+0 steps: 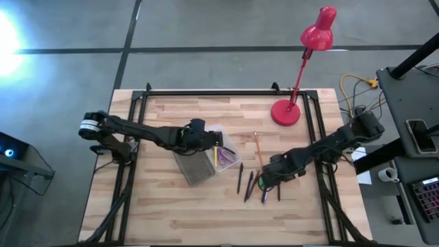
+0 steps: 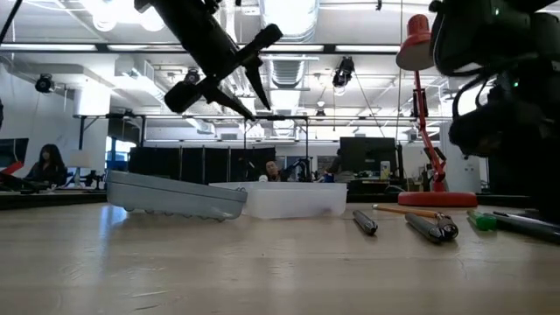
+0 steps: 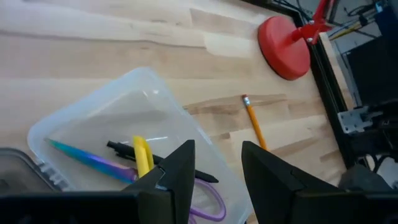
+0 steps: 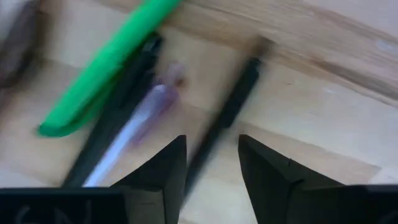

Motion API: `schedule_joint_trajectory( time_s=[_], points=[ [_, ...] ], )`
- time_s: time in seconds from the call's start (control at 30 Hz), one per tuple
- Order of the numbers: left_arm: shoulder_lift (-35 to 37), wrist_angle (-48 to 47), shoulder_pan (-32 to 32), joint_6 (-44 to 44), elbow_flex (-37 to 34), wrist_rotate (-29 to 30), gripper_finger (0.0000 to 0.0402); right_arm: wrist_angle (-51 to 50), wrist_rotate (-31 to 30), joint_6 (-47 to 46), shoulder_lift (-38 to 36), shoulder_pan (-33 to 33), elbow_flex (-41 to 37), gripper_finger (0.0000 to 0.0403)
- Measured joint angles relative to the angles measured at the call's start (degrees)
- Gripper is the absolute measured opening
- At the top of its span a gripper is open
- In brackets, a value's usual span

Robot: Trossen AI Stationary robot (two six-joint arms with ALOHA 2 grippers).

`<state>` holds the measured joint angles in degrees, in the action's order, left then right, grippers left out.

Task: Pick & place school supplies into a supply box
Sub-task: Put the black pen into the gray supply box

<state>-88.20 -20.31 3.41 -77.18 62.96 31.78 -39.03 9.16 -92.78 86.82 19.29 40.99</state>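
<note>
The left gripper (image 3: 214, 171) hovered over the clear supply box (image 1: 218, 152), fingers parted and empty; a yellow marker (image 3: 142, 155) lay inside. The right gripper (image 4: 211, 163) hung low over loose pens (image 1: 251, 185) on the wooden surface (image 1: 171, 213), fingers apart astride a black pen (image 4: 227, 115).

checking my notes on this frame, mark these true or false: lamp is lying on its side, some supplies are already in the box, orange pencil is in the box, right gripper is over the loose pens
1. The red desk lamp lies on its side: false, it stands upright.
2. The supply box already holds supplies: true.
3. The orange pencil is in the box: false, it lies on the table.
4. The right gripper is over loose pens: true.
</note>
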Motion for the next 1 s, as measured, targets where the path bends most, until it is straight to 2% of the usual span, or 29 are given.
schedule_joint_trajectory(
  time_s=[0.2,0.4,0.47,0.53,0.7,0.83,0.9,1.0],
  points=[
    [2.8,-0.5,0.0,4.0,0.0,0.0,0.0116,-0.7,0.5,1.7,3.6,-0.1,0.3,0.0082],
    [4.9,-1.4,0.0,7.9,0.0,0.1,0.0116,-1.9,-1.4,5.7,3.2,-0.1,0.3,0.0020],
    [5.4,-1.4,0.0,9.9,-0.2,0.1,0.0116,-2.5,-3.4,5.9,1.1,0.0,0.0,0.0018],
    [6.0,-1.8,0.0,10.6,-0.4,0.1,0.0116,-4.3,-8.1,6.6,-2.2,0.2,-0.4,0.0016],
    [6.6,-4.3,0.2,10.7,-0.4,0.1,0.0116,-3.9,-14.1,6.1,-15.4,-0.5,-0.2,0.0014],
    [6.6,-7.0,0.8,10.3,-0.4,0.0,0.0116,-1.1,-19.0,9.4,-21.8,-4.6,2.0,0.0014],
    [6.8,-8.1,1.3,9.2,-0.4,0.0,0.0116,0.1,-18.2,14.3,-22.1,-8.4,3.4,0.0014],
    [7.4,-8.3,2.5,9.0,-0.5,-0.1,0.0116,5.8,-13.8,22.9,-19.3,-15.6,4.8,0.0014]
  ],
)
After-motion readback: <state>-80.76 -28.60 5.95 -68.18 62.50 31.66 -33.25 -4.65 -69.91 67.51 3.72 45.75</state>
